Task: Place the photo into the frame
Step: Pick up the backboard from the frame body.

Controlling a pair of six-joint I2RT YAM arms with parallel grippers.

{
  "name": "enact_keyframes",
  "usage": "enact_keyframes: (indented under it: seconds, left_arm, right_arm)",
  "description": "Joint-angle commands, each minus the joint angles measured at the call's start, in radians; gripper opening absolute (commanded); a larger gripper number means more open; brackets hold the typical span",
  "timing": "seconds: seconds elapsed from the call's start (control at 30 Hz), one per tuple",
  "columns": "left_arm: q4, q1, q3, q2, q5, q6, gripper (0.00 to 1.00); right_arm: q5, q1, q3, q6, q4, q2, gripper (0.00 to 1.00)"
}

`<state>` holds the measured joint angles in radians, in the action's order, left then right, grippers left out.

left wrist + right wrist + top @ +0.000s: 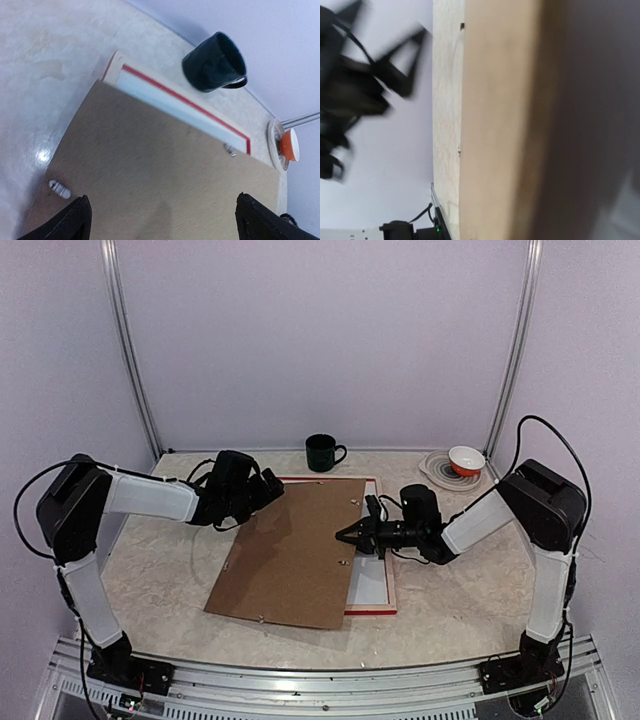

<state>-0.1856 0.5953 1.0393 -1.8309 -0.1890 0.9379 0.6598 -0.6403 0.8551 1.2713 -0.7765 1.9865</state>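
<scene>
Here, the large red rectangular picture frame [392,585] lies back-up on the pale counter [460,590], mostly covered by a skewed brown backing board [290,555]. The right claw [346,535] sits closed at that board's right edge, over the frame's right half; whether it pinches the board is unclear. The left claw [274,490] hangs spread wide and empty above the frame's far-left corner.

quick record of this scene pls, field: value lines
backing board: brown, lying askew over the frame
frame: flat under the board, red edge showing at right
photo: not in view
left gripper: open, above the board's far left corner
right gripper: shut at the board's right edge; grip unconfirmed
mug: upright behind the frame
</scene>
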Motion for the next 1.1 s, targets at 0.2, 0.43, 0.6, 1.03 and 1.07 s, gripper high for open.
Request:
enact_keyframes:
  seconds: [0.2, 0.43, 0.6, 1.03, 1.07]
  left_arm:
    - [0.170, -0.025, 0.285, 0.001, 0.017, -0.133, 0.99]
    - [0.107, -0.036, 0.092, 0.088, 0.011, -0.090, 0.99]
    - [0.094, -0.030, 0.013, 0.127, 0.012, -0.074, 0.99]
    - [0.113, 0.081, -0.075, 0.226, 0.041, -0.070, 0.99]
    - [0.127, 0.099, -0.079, 0.243, 0.041, -0.077, 0.99]
  right_arm:
    - [0.085, 0.035, -0.023, -0.091, 0.038, -0.035, 0.00]
    - [0.168, 0.109, 0.021, -0.140, 0.139, -0.049, 0.00]
    - [0.251, 0.151, 0.094, -0.191, 0.226, -0.032, 0.00]
    - [0.335, 0.223, 0.142, -0.228, 0.260, 0.020, 0.00]
    - [0.339, 0.223, 0.140, -0.221, 0.246, 0.028, 0.00]
